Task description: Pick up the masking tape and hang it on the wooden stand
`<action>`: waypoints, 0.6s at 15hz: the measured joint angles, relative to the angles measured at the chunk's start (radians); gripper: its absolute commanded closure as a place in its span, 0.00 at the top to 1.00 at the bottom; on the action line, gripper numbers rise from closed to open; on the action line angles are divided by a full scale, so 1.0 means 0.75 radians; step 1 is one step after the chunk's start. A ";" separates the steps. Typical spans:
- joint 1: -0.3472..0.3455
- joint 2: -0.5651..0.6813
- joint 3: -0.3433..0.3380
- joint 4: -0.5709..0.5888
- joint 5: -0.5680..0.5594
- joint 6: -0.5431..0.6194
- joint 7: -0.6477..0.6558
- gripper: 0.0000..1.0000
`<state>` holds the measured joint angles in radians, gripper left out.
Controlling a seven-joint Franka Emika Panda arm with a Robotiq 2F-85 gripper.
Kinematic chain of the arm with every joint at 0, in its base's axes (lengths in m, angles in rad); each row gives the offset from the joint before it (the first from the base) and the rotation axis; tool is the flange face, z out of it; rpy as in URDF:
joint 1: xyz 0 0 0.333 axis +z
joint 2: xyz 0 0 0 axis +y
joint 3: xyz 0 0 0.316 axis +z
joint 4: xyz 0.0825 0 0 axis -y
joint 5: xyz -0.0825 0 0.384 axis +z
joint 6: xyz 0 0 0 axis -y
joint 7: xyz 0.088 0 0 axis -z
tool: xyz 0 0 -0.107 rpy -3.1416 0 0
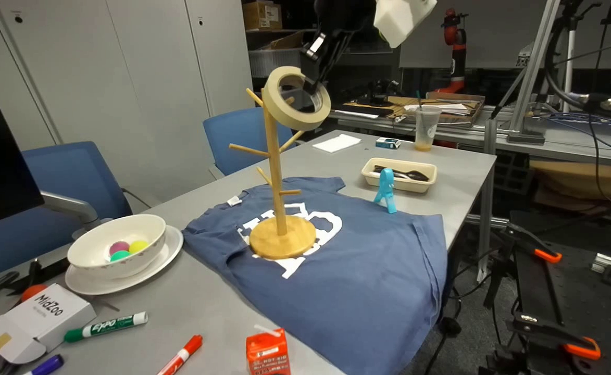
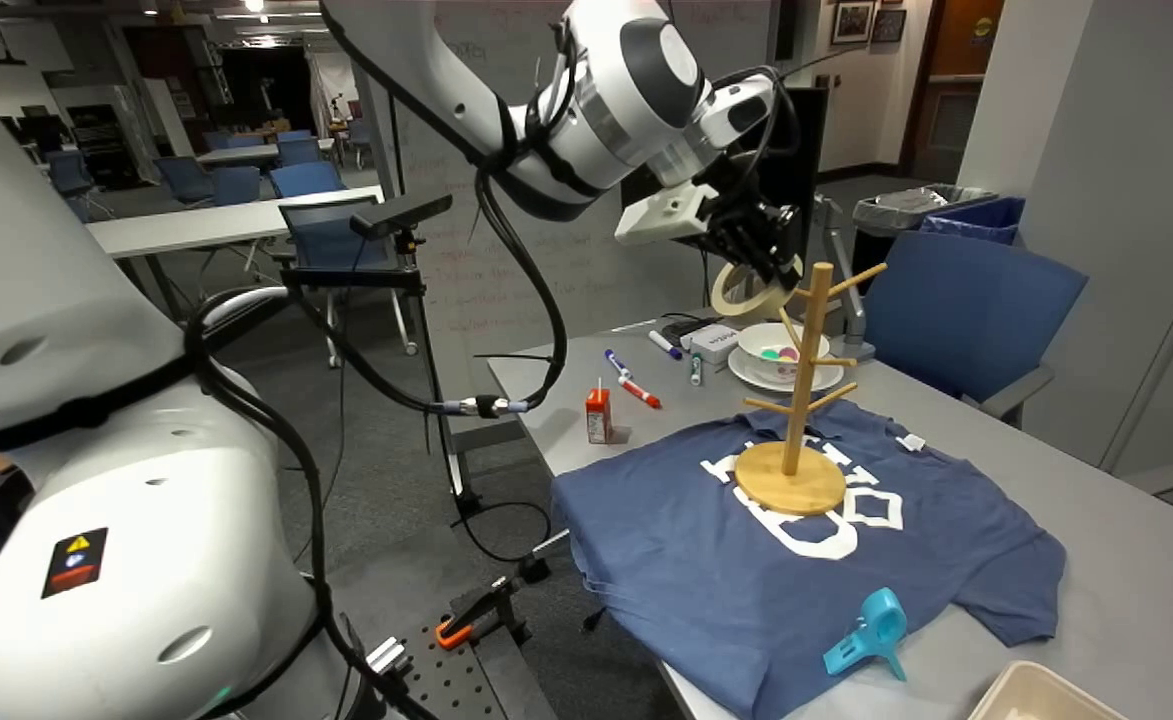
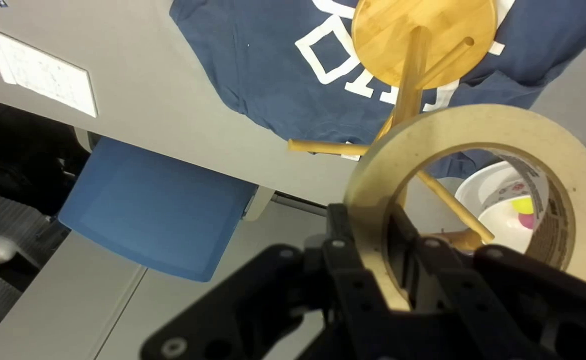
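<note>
The masking tape (image 1: 297,120) is a cream ring held tilted in the air beside the top of the wooden stand (image 1: 275,172). My gripper (image 1: 311,86) is shut on its wall, one finger inside the hole and one outside, as the wrist view shows (image 3: 367,225). In an exterior view the tape (image 2: 761,303) is beside the pole top (image 2: 806,380), near an upper peg. In the wrist view a peg shows through the hole of the tape (image 3: 472,125); I cannot tell whether it enters the ring. The stand's disc base (image 3: 437,40) is upright on the shirt.
A blue T-shirt (image 1: 368,271) lies under the stand. A white bowl (image 1: 97,255) on a plate, a white box (image 1: 50,317), markers and a red carton (image 1: 267,351) are on one side. A blue clip (image 1: 386,190), a beige tray (image 1: 399,183) and a cup (image 1: 426,127) are on the other.
</note>
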<state>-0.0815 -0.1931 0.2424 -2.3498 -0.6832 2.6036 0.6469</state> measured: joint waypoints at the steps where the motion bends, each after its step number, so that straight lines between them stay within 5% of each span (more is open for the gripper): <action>1: 0.000 0.024 -0.006 0.013 -0.002 0.000 0.000 0.06; 5: 0.002 0.123 -0.046 0.065 -0.003 0.005 0.000 0.06; 6: 0.006 0.143 -0.058 0.076 -0.003 0.006 0.000 0.47; 9: 0.022 0.186 -0.091 0.107 -0.003 0.012 0.000 0.62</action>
<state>-0.0647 -0.0535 0.1739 -2.2698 -0.6857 2.6128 0.6471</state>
